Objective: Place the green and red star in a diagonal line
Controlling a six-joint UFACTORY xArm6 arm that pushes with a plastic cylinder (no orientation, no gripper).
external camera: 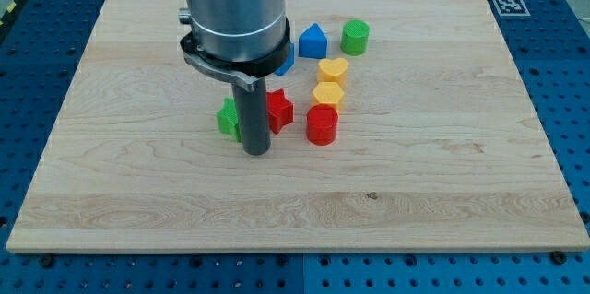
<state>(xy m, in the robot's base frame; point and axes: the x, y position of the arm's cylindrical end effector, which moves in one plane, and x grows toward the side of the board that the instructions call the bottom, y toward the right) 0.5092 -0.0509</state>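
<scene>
My tip [255, 151] rests on the wooden board [415, 183], just below the gap between two stars. The green star [227, 118] sits directly left of the rod, partly hidden by it. The red star [279, 110] sits directly right of the rod, touching or nearly touching it. The two stars stand almost level with each other, the red one slightly higher in the view.
A red cylinder [322, 125] stands right of the red star. Two yellow blocks [328, 97] [333, 70] stack up the view above it. A blue block [312, 41] and a green cylinder [355, 37] sit near the top. Another blue block [285, 60] is half hidden behind the arm.
</scene>
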